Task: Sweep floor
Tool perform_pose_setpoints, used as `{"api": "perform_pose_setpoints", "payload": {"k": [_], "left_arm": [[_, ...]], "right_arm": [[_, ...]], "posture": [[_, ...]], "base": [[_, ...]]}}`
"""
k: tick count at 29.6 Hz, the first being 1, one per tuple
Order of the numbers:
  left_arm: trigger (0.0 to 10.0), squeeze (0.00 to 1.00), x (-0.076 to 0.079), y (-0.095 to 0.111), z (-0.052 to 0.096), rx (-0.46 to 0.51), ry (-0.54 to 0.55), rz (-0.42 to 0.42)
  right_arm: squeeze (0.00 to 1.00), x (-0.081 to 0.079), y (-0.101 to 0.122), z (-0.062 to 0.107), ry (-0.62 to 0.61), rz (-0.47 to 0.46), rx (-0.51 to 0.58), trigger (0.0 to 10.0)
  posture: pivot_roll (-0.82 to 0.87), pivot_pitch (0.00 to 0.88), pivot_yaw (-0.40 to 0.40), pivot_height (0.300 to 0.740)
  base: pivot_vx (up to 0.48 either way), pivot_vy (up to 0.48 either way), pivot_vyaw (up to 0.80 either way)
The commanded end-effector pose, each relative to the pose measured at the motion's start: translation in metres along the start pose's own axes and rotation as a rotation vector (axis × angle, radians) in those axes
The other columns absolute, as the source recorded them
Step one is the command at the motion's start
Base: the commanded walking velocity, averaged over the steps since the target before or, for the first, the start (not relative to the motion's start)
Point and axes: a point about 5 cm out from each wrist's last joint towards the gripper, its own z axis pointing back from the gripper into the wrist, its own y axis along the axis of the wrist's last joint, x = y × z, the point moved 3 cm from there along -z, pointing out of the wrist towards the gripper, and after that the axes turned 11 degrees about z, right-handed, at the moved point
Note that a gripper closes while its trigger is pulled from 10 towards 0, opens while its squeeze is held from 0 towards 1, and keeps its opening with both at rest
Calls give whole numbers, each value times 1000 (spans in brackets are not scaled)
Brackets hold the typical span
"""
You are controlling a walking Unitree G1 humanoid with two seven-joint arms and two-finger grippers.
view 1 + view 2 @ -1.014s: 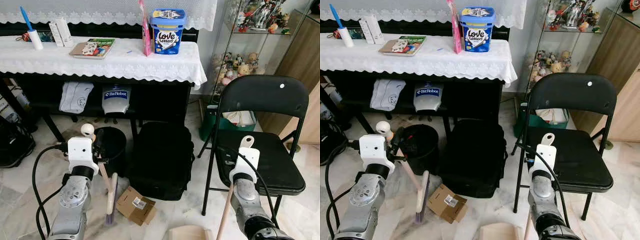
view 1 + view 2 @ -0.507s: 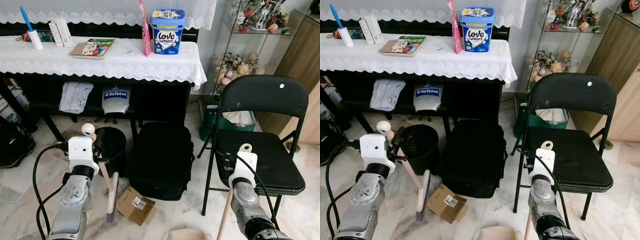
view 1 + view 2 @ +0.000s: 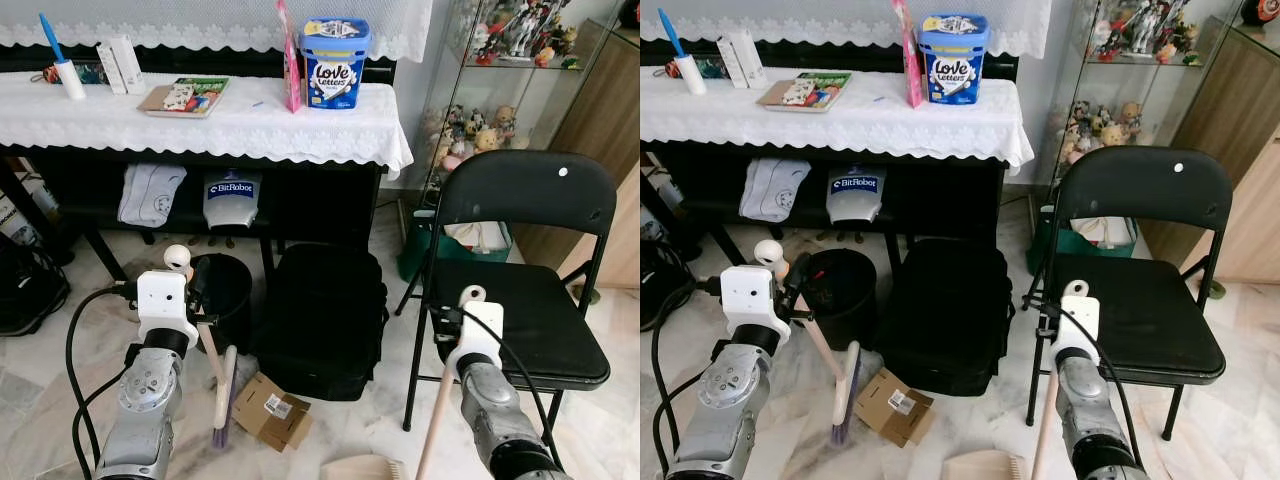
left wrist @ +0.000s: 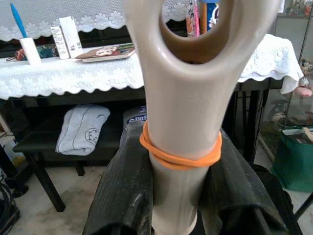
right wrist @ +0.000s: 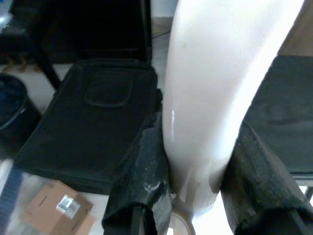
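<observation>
Left gripper [image 4: 178, 196] pinching cream broom handle [image 4: 186, 122] — bristles on floor beside cardboard box [image 3: 270, 410]. Right gripper [image 5: 195, 171] clamped on dustpan handle [image 5: 215, 98] — dustpan [image 3: 362, 467] low on floor near black chair [image 3: 525, 260].

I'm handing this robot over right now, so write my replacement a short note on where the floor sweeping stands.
Left end effector: shut on the broom handle; the broom has its bristles down on the floor beside the cardboard box.
Right end effector: shut on the dustpan handle; the dustpan sits low at the floor in front.
Done: both tools are in hand.
Left: sweep the box and any litter into the dustpan, working around the black bag and chair.
</observation>
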Motion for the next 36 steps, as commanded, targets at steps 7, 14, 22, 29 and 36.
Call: {"api": "perform_pose_setpoints", "payload": {"k": [7, 14, 22, 29, 36], "left_arm": [[10000, 0, 5, 10, -5, 32, -34, -4], [10000, 0, 7, 9, -5, 33, -38, 1], [10000, 0, 7, 10, -5, 38, -30, 2], [10000, 0, 7, 10, -4, 43, -27, 3], [10000, 0, 7, 11, -4, 45, -27, 3]], "right_arm": [[0, -6, -10, 5, 27, -22, -39, 10000], [0, 21, -6, 7, -187, -25, -30, 10000], [0, 25, 10, 3, -206, 29, 48, 10000], [0, 27, 19, 3, -237, 76, 126, 10000], [0, 20, 8, 3, -219, 81, 93, 10000]], "posture": [[66, 0, -1, 740], [66, 0, 1, 740], [70, 0, -4, 740], [69, 0, -2, 740], [72, 0, 0, 740]], "base": [[0, 0, 0], [0, 0, 0], [0, 0, 0], [0, 0, 0], [0, 0, 0]]}}
